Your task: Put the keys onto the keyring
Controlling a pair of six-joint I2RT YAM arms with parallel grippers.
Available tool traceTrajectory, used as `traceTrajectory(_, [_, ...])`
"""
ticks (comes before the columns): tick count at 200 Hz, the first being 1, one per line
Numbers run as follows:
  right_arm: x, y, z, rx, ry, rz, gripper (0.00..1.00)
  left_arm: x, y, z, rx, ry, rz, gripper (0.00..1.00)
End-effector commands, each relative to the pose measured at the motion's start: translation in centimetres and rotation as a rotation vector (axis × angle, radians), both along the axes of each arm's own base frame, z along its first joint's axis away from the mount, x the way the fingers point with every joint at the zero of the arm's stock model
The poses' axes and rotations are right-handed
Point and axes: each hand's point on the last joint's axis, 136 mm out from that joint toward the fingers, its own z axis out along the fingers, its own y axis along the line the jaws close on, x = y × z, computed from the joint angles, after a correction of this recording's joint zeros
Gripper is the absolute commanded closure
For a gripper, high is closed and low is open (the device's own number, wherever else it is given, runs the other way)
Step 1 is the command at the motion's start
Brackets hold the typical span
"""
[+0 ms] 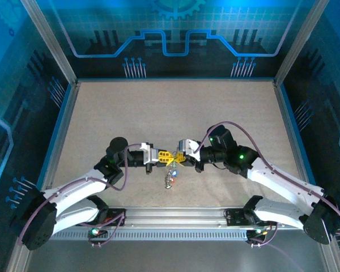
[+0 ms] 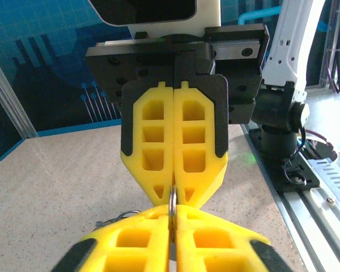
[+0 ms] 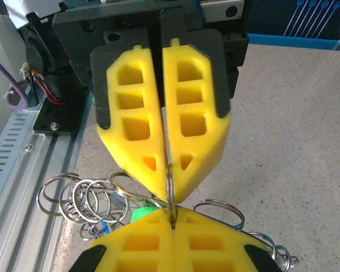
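Both grippers meet tip to tip above the middle of the table. The left gripper (image 1: 164, 155) (image 2: 172, 215) is slightly open around the keyring (image 2: 173, 202), which shows edge-on as a thin silvery strip between the yellow fingers. The right gripper (image 1: 179, 157) (image 3: 173, 220) is shut on the same ring (image 3: 170, 184) from the opposite side. Under the grippers hang the keys (image 1: 170, 176) with red and blue tags. In the right wrist view, several small silvery rings (image 3: 82, 198), a green tag (image 3: 141, 214) and a blue tag (image 3: 102, 228) dangle beneath the fingers. The key blades are mostly hidden.
The beige tabletop (image 1: 175, 113) is walled by a metal frame and blue panels. A slotted aluminium rail (image 1: 175, 218) (image 3: 20, 170) runs along the near edge, carrying both arm bases. The right arm's base (image 2: 280, 122) stands to the right of the grippers.
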Motion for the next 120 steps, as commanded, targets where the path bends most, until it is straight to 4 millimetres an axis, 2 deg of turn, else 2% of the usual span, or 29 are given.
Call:
traceTrajectory(1, [-0.1, 0.2, 1.1, -0.021, -0.039, 0.009, 1.00, 0.3, 0.0, 0.4, 0.035, -0.049, 0.009, 0.85])
traceTrajectory(26, [-0.5, -0.2, -0.1, -0.089, -0.031, 0.016, 1.00, 0.5, 0.1, -0.3, 0.084, -0.041, 0.017, 0.85])
traceTrajectory(28, [-0.4, 0.0, 0.7, -0.078, -0.044, 0.016, 1.00, 0.5, 0.1, -0.3, 0.085, -0.039, 0.016, 0.85])
traceTrajectory(33, [-0.4, 0.1, 0.9, -0.081, -0.052, 0.020, 1.00, 0.5, 0.0, -0.3, 0.087, -0.035, 0.015, 0.84])
traceTrajectory(100, [0.0, 1.2, 0.1, -0.175, -0.101, 0.004, 1.00, 0.1, -0.3, -0.9, 0.112, -0.016, -0.018, 0.84])
traceTrajectory(120, [0.1, 1.4, 0.0, -0.197, -0.114, 0.009, 1.00, -0.1, -0.4, -0.9, 0.122, -0.015, -0.025, 0.90])
